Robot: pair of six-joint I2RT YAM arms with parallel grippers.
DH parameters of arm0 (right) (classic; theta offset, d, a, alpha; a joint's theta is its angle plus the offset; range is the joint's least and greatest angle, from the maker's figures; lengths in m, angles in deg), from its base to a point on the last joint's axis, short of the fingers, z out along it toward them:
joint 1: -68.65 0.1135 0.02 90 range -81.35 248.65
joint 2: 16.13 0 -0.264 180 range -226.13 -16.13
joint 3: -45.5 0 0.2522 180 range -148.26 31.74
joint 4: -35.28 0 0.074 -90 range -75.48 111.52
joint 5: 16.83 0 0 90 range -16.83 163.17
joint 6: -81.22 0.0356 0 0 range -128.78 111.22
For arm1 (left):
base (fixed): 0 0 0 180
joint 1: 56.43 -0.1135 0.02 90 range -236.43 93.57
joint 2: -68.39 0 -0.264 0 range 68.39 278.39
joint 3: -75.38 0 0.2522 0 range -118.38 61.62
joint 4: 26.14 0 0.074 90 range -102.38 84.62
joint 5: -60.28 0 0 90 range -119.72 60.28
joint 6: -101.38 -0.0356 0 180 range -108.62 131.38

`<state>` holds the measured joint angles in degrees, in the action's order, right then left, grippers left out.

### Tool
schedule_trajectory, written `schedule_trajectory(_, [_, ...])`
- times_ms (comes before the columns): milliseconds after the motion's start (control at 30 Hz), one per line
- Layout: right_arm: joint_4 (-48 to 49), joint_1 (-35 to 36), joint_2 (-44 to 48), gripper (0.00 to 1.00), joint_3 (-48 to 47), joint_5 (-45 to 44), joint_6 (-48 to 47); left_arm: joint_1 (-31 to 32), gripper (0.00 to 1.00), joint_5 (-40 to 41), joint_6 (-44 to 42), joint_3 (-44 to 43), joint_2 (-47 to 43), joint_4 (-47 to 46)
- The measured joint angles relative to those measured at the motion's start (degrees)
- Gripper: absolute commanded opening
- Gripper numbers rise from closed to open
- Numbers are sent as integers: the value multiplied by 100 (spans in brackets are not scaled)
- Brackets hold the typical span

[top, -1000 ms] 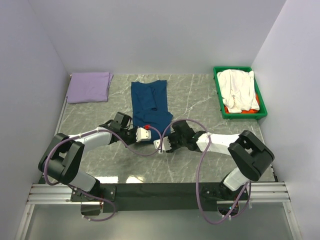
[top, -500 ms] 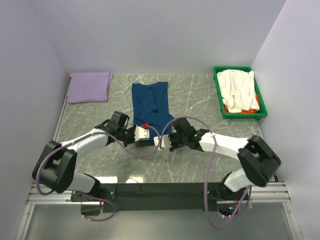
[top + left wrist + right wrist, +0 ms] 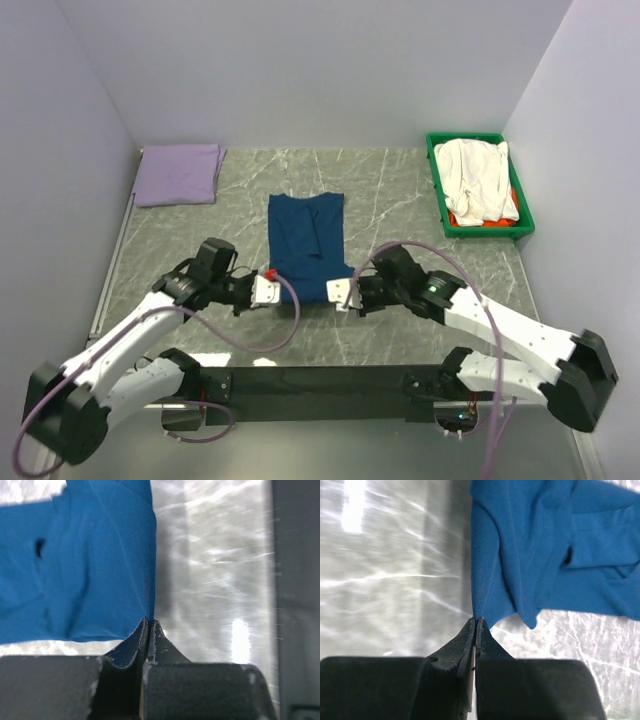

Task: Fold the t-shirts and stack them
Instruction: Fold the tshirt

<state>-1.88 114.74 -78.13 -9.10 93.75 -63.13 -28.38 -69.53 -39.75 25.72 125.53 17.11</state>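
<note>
The navy blue t-shirt (image 3: 308,233) lies folded lengthwise in the middle of the table. My left gripper (image 3: 270,281) is shut on its near left corner; the left wrist view shows the jaws pinching the blue cloth (image 3: 95,565) at their tips. My right gripper (image 3: 338,291) is shut on its near right corner, with the cloth (image 3: 545,550) pinched at the tips. A folded pale lavender t-shirt (image 3: 179,173) lies at the far left. A white t-shirt (image 3: 476,177) lies on an orange-red one (image 3: 462,216) in the bin.
The green plastic bin (image 3: 437,190) stands at the far right by the wall. Grey marble table (image 3: 400,195) spreads between shirt and bin. White walls close in the left, back and right. Purple cables loop from both arms over the near table.
Both grippers have pulled back toward the near edge, dragging the navy shirt's near hem with them. The shirt now lies straighter and a little nearer.
</note>
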Motion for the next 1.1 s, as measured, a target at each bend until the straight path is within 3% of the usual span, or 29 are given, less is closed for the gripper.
schedule_trajectory(267, [-999, 396, 1530, 0, -42, 518, 232, 142, 1, -748, -2, -284, -1298, 1502])
schedule_trajectory(433, [-1228, 365, 1423, 0, -433, 533, 321, 114, 1, -824, 304, -844, -1220, 1792])
schedule_trajectory(700, [-1231, -813, 59, 0, -1311, 920, -136, -1036, 1, -1088, 74, -2111, 688, 1956])
schedule_trajectory(867, [-1228, -1554, -1408, 0, -2146, 1246, -658, -1384, 3, -1047, 2, -3003, 2319, 1646])
schedule_trajectory(1100, [-1467, -2061, -3954, 0, -3960, 1281, -850, -1556, 15, -719, 417, -4614, 4784, 1093])
